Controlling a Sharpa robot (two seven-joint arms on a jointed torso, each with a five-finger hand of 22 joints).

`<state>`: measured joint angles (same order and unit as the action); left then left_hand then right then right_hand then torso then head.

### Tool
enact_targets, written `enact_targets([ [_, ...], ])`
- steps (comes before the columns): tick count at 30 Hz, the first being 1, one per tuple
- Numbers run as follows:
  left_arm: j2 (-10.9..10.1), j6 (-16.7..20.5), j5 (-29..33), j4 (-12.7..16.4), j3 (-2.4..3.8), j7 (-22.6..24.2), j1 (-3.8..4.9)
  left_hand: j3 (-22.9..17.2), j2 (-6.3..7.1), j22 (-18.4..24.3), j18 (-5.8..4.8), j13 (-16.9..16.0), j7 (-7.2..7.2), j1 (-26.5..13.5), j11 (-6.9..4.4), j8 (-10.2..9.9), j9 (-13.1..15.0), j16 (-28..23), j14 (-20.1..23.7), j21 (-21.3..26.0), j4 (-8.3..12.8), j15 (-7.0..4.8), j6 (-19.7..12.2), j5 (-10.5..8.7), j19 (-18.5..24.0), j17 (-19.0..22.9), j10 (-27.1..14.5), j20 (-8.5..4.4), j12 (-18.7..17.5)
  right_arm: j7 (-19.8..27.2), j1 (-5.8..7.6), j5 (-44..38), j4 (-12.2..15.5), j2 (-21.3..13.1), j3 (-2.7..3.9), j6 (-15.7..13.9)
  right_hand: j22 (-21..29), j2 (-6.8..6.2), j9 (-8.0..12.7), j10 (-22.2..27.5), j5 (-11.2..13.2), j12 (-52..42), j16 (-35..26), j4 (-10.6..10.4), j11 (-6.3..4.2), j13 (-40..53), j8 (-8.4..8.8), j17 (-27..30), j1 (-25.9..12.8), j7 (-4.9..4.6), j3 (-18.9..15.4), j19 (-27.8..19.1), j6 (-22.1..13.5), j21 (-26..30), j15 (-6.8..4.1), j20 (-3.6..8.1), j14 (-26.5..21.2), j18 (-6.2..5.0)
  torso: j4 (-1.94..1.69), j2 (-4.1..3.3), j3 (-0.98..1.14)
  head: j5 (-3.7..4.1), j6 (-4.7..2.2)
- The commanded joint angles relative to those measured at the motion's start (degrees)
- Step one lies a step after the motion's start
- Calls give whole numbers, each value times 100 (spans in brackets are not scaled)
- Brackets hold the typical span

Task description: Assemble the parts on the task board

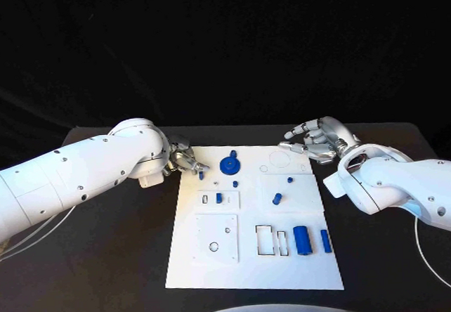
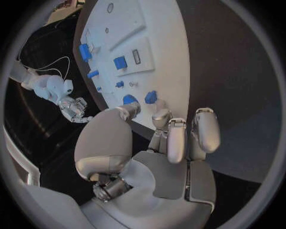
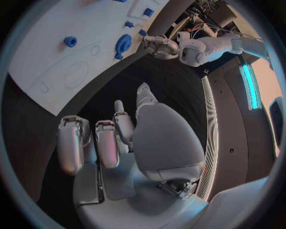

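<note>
Hovering at the far left corner of the task board (image 1: pixel 254 267), the left hand (image 1: pixel 182 160) holds nothing, fingers loosely apart beside a small blue part (image 1: pixel 201 175). The right hand (image 1: pixel 318 140) hangs empty off the far right corner, fingers spread. A round blue part (image 1: pixel 229 163) lies between them on the board.

— How's the light?
— Bright on the task board (image 1: pixel 254 267); beyond it the black table (image 1: pixel 110 274) stays dim.
— Sharpness?
— Head view crisp; wrist views bend the board's straight edges.
</note>
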<state>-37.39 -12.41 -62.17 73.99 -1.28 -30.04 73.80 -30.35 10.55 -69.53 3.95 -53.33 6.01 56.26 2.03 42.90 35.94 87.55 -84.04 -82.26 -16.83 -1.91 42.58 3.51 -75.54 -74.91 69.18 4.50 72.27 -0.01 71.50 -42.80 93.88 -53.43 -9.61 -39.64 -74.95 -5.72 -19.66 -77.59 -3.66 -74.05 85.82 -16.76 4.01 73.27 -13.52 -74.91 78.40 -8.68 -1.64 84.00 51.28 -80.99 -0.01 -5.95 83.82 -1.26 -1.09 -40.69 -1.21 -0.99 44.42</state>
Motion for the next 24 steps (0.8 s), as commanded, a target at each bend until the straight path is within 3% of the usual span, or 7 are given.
enact_targets([
  [1,23,-175,9,-8,-3,-1,5,47,-19,0,58,2,2,62,-17,-9,-9,-25,-378,38,17,33,63,-35,25,-776,-43,5,-29,40,-3,-27,-1,8,0,35,-1034,-6,-5,40,2,-2,-25,7,-7,-8,-27,-459,-40,2,-36,88,-22,33,-21,5,375,-105,3,3,2,-5,3],
  [12,69,-234,37,-56,-25,-4,3,102,-59,-8,59,-10,-28,344,-44,52,-10,-23,-374,40,35,14,164,-33,28,-776,-41,5,-8,34,-3,-27,-1,14,0,41,-1034,-6,-5,40,2,-2,-25,7,-7,-8,-27,-459,-40,2,-36,88,-22,33,-21,5,375,-105,0,1,-1,-10,9],
  [24,81,-66,97,-50,-31,-1,-2,11,-300,-13,59,-19,-67,722,-78,147,13,-19,-375,43,51,-15,196,-32,30,-780,-32,-14,14,24,-3,-27,2,22,0,66,-1037,5,-7,38,1,-5,-29,12,-7,-7,-36,-451,-48,2,-45,91,-30,30,-21,5,373,-104,-1,5,3,-17,22],
])
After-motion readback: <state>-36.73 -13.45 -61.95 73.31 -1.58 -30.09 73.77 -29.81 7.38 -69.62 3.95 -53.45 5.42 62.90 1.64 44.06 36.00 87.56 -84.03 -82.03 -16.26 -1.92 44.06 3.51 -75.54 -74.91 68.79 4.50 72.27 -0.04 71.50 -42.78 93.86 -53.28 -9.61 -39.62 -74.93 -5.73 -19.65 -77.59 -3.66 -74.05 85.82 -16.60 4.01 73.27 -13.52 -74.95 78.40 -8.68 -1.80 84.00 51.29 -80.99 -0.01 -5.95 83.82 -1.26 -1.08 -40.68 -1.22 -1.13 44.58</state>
